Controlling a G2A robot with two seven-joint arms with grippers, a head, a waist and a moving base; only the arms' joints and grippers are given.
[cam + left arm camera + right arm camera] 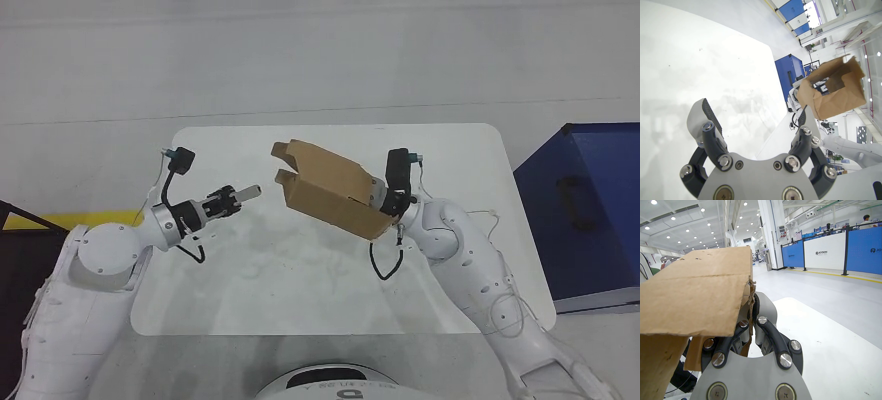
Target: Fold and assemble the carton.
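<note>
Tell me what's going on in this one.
The right gripper is shut on one end of the carton, holding it up off the table, with its open end toward the left gripper. The left gripper is open and empty, a little apart from the carton.

The carton [335, 190] was matt brown corrugated cardboard, its torn edge rough and frayed. The left gripper [755, 103] had a brushed metal plate, glossy black plastic links and ribbed pads [712, 115], probably rubber. The table [455, 150] was smooth, faintly glossy white, scuffed toward 6 o'clock of the carton.
</note>
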